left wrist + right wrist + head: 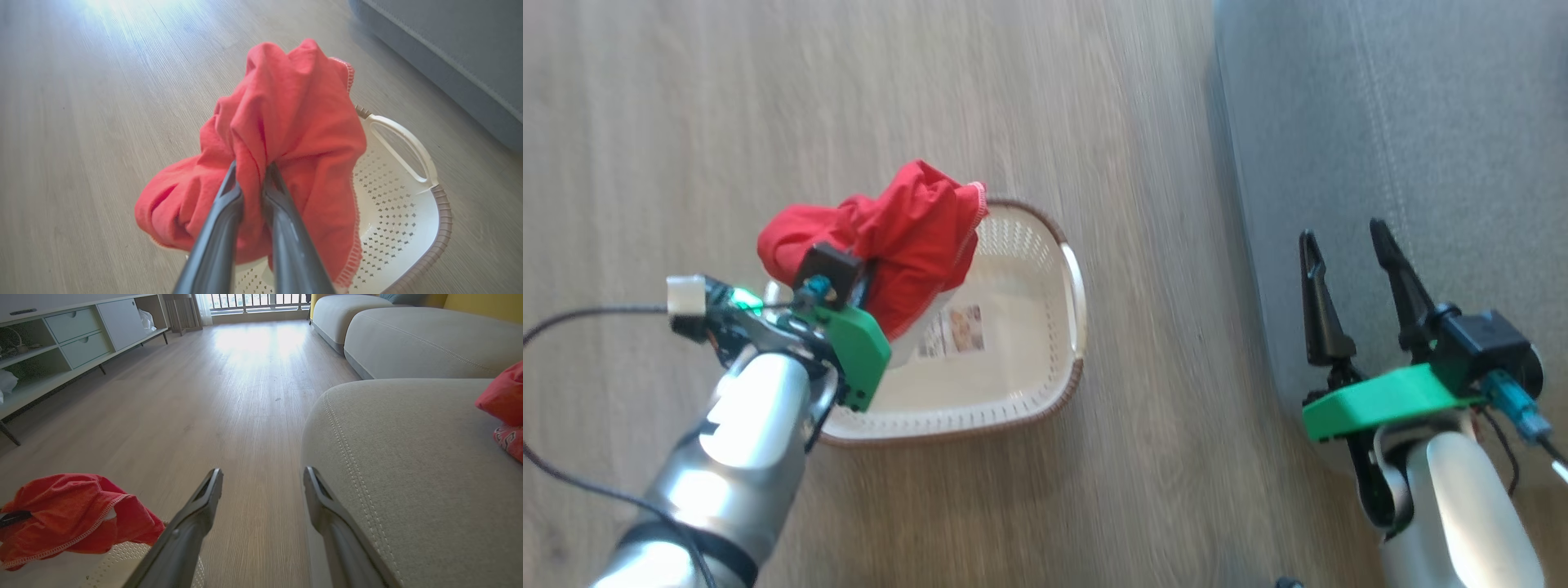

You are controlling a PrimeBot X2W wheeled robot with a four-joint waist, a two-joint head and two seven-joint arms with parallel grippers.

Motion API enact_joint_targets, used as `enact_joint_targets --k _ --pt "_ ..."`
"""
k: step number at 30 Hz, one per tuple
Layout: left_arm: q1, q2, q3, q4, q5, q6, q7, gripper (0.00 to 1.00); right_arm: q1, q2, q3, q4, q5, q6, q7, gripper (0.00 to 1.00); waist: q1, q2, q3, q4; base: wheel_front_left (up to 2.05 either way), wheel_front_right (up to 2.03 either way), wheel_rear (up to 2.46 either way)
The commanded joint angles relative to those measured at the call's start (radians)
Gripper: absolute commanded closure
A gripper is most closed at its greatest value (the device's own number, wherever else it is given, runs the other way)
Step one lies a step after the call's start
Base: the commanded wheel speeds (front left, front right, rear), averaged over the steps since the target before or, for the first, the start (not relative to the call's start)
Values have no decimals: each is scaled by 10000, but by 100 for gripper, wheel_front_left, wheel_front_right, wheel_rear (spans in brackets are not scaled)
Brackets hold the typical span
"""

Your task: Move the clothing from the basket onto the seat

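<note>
Our left gripper (250, 173) pinches the red clothing (294, 114), jaws clamped on a bunched ridge near its middle, the garment hanging above the cream basket (412, 228) on the wooden floor (686, 122). Our right gripper (1342, 233) hovers spread and empty over the edge of the grey seat (1421, 122), across a strip of floor from the basket, where another red piece (500, 396) lies. We judge the cloth light, soft and limp, prone to sag and drag on the rim; a grip on gathered folds should hold better than one on the stitched hem
</note>
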Motion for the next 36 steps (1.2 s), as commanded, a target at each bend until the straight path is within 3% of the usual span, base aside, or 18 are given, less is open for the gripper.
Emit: enact_joint_targets --k 1,13,18,26,36 --pt "107 233 341 -348 -77 113 -137 100 207 -112 158 -223 -16 -4 2 0 1 -1 -805 444 0 0 0" --pt "2225 348 1623 -4698 460 1213 -138 100 970 -112 30 66 -64 -4 2 0 1 -1 -2544 883 0 0 0" --pt "2895 210 2129 -6341 691 1396 -139 100 1285 -112 7 55 -88 -4 2 0 1 -1 -3083 1006 0 0 0" --pt "3866 -210 2741 -8967 934 1255 -139 100 1777 -217 10 -186 81 -4 2 0 1 -1 -3684 1142 0 0 0" --pt "4555 -487 1869 -10863 1518 398 -139 100 2051 -332 36 -388 187 -4 2 0 1 -1 -3933 1323 0 0 0"
